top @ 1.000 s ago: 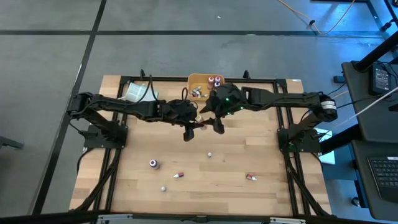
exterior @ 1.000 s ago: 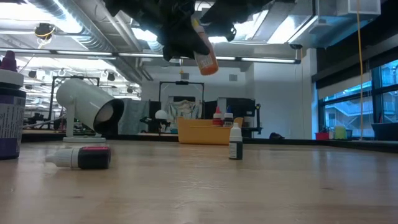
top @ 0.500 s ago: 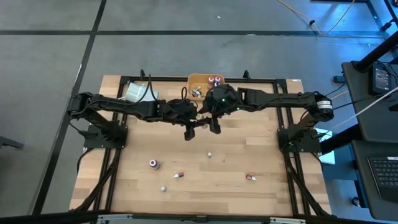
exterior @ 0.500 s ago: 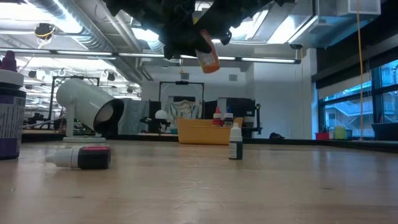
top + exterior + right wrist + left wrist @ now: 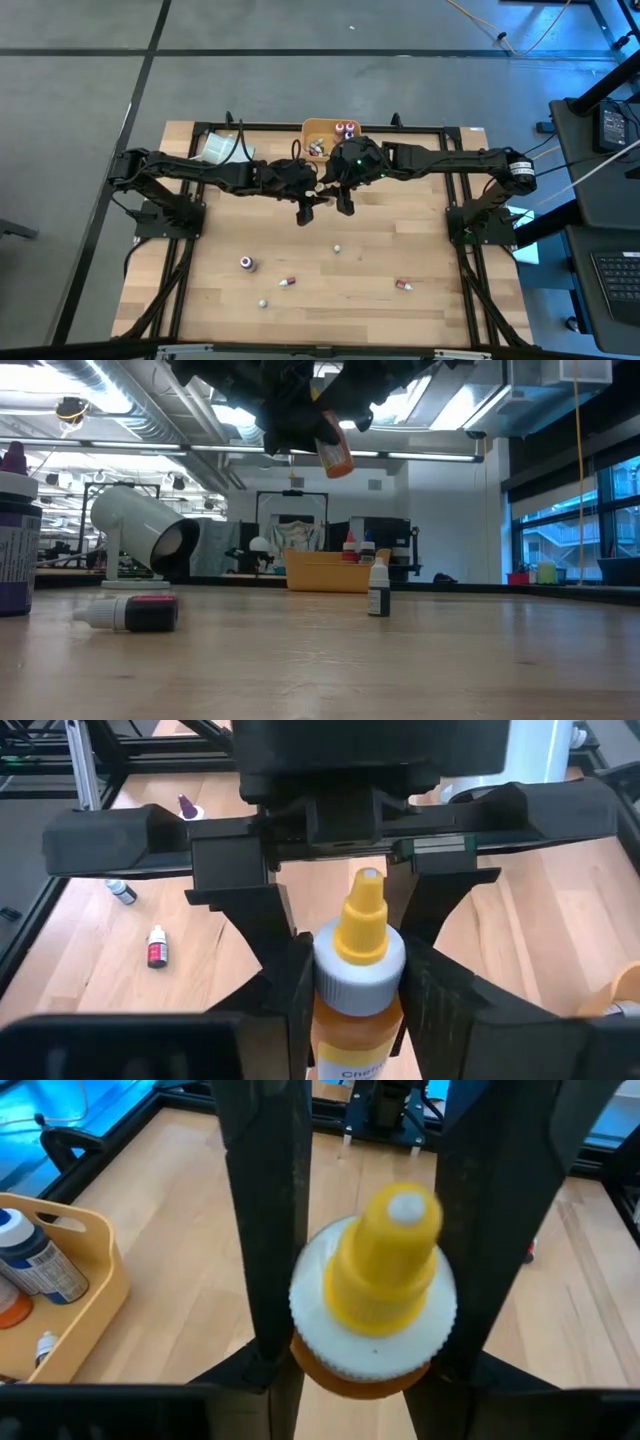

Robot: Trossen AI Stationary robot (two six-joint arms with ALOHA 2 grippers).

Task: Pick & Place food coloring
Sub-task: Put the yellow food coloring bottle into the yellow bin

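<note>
Your left pincer and right pincer meet above the middle of the wooden desk, near the orange rectangular bin. Both pinch one orange dropper bottle with a yellow nozzle, held aloft between them.

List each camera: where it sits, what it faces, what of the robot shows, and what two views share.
High view: overhead, looking straight down on the table; both arms meet near the orange bin.
Low view: table height, facing the room; arms overhead hold the orange bottle.
Left wrist view: looks past its own dark fingers at the bottle's yellow cap.
Right wrist view: looks along the bottle at the left gripper.
Shared: both wrist views show the same bottle.
</note>
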